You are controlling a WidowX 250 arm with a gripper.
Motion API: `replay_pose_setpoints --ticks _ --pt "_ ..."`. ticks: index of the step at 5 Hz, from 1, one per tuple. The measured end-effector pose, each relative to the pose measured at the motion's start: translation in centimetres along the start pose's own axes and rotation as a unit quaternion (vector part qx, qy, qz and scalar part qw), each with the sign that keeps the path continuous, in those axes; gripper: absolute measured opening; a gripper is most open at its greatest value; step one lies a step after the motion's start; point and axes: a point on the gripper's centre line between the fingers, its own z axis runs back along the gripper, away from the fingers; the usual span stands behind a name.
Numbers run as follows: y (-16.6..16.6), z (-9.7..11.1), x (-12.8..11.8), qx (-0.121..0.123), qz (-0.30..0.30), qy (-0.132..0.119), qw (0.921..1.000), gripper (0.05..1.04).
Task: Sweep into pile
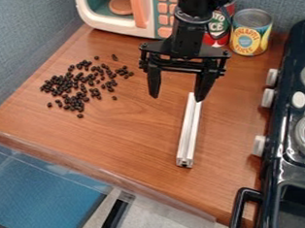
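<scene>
Fingers (206, 85) gape wide, empty, by the pale bar (189, 130): pickup stage, I'd say; next, line up and clamp it.

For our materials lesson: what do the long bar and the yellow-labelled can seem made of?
The bar looks like satin metal, perhaps aluminium: pale silvery and grooved lengthwise. The can seems metal too, its top dull grey; its label is probably glossy paper.
</scene>
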Motion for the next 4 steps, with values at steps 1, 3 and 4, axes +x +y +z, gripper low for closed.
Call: replay_pose_setpoints --ticks 1,3,4 --pt "0.0 -1.1 -0.3 0.009 -0.004 0.013 0.9999 0.999" --pt "-0.9 -2.9 -2.0 -0.005 -0.062 0.009 0.998 0.999" --pt "-1.8 -2.9 -2.3 -0.039 -0.082 0.016 0.9957 0.999"
